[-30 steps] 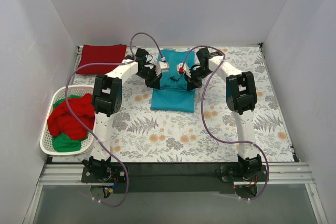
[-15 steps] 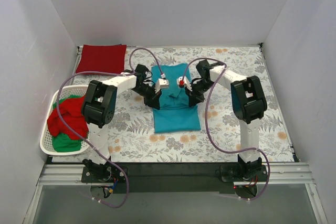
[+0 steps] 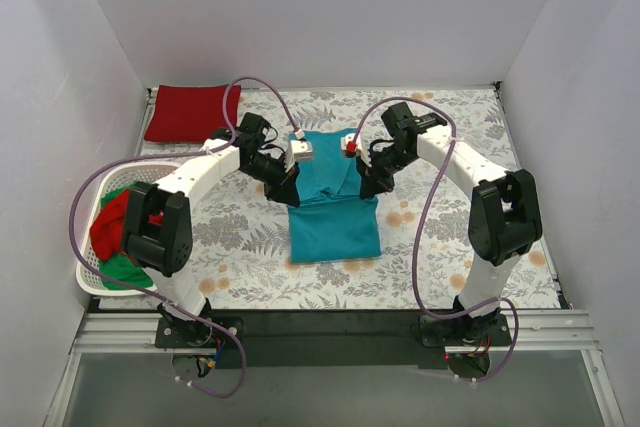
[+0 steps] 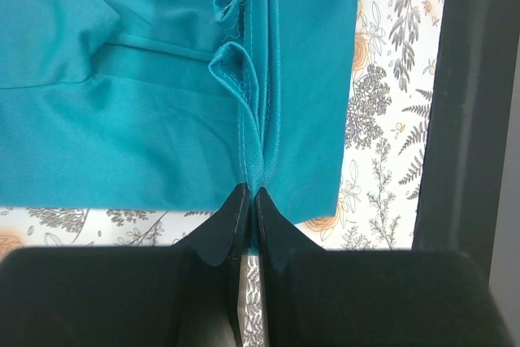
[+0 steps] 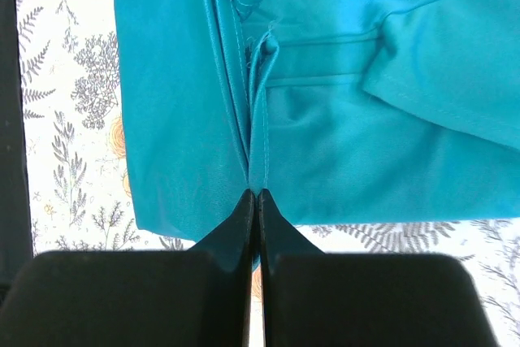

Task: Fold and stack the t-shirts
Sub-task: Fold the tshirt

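A teal t-shirt (image 3: pixel 332 209) lies partly folded at the middle of the floral tablecloth. My left gripper (image 3: pixel 286 190) is shut on its left edge, pinching bunched teal fabric (image 4: pixel 260 160). My right gripper (image 3: pixel 368 185) is shut on its right edge, pinching a fold of the same shirt (image 5: pixel 256 152). Both hold the upper part raised over the lower part. A folded dark red t-shirt (image 3: pixel 193 111) lies at the back left. Crumpled red t-shirts (image 3: pixel 125 222) and a green one (image 3: pixel 125 269) sit in the basket.
The white plastic laundry basket (image 3: pixel 92 282) stands at the left edge of the floral tablecloth (image 3: pixel 450 257). White walls close in the back and both sides. Purple cables loop from both arms over the table.
Both grippers have drawn toward the near edge with the teal shirt's far end, and the shirt now lies longer toward the front. Both arms' elbows have swung outward.
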{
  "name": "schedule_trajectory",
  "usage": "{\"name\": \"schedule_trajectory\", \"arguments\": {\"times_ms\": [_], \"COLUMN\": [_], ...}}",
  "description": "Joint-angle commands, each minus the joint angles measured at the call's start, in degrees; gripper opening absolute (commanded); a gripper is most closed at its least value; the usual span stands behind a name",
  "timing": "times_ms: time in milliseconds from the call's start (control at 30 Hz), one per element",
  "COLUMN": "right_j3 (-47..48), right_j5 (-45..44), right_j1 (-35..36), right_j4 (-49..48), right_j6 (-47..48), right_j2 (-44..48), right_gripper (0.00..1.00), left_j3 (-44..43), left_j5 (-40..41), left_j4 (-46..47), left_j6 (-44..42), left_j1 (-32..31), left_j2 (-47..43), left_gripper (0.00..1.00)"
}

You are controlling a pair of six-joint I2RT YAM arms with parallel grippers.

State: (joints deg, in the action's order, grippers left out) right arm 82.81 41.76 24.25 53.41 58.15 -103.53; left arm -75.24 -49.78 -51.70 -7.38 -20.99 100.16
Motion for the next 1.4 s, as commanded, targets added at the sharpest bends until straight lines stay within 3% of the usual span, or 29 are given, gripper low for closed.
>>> {"name": "schedule_trajectory", "arguments": {"times_ms": [0,533,633,700,767,800,867,900,1067,1133,1167,1233,1300,1367], "right_j3": [4.2,20.9,22.2,22.4,22.4,22.4,23.2,23.5,23.1,20.7,18.2,16.3,13.1,10.5], "right_j5": [0.7,-3.3,-3.9,-4.3,-4.7,-5.1,-6.2,-6.5,-5.8,-3.7,-2.5,1.4,5.4,7.8], "right_j1": [0.0,-2.9,-2.9,-2.9,-3.0,-3.1,-3.5,-3.8,-6.0,-6.0,-5.9,-5.7,-5.3,-4.9], "right_j4": [2.0,3.0,3.3,3.3,3.3,3.3,3.3,3.3,3.4,3.3,3.3,3.3,3.3,3.3], "right_j6": [-1.8,6.3,6.4,5.9,5.4,4.4,2.1,1.3,-3.8,-5.6,-6.6,-10.5,-12.5,-14.6], "right_j2": [1.1,-20.5,-22.2,-22.2,-22.1,-21.5,-20.9,-20.1,-15.0,-11.3,-10.2,-7.7,-6.1,-5.5], "right_gripper": [0.01,0.01,0.03,0.21,0.29,0.44,0.64,0.64,0.63,0.58,0.49,0.41,0.3,0.27], "left_j3": [-3.9,-18.5,-18.7,-19.1,-19.3,-19.5,-20.2,-20.5,-19.0,-17.1,-16.0,-11.8,-7.7,-5.0], "left_j5": [-1.3,1.9,3.0,3.5,4.3,4.8,5.4,5.5,4.1,2.3,1.1,-1.0,-2.4,-5.5], "left_j4": [-3.6,0.4,2.0,2.7,3.4,4.1,4.2,4.5,5.8,6.5,6.7,8.0,7.8,7.3], "left_j6": [0.3,0.6,1.7,3.0,4.4,4.8,5.9,6.6,12.9,14.7,15.2,18.8,19.9,21.5], "left_j1": [1.7,4.0,4.0,4.0,4.1,4.2,4.8,5.3,8.5,8.8,8.8,8.0,7.1,5.4], "left_j2": [-2.0,20.0,21.8,22.4,22.4,21.9,21.2,20.7,14.1,11.6,8.8,6.3,3.8,2.9], "left_gripper": [0.0,0.0,0.07,0.19,0.3,0.45,0.51,0.52,0.55,0.55,0.55,0.55,0.45,0.37]}}
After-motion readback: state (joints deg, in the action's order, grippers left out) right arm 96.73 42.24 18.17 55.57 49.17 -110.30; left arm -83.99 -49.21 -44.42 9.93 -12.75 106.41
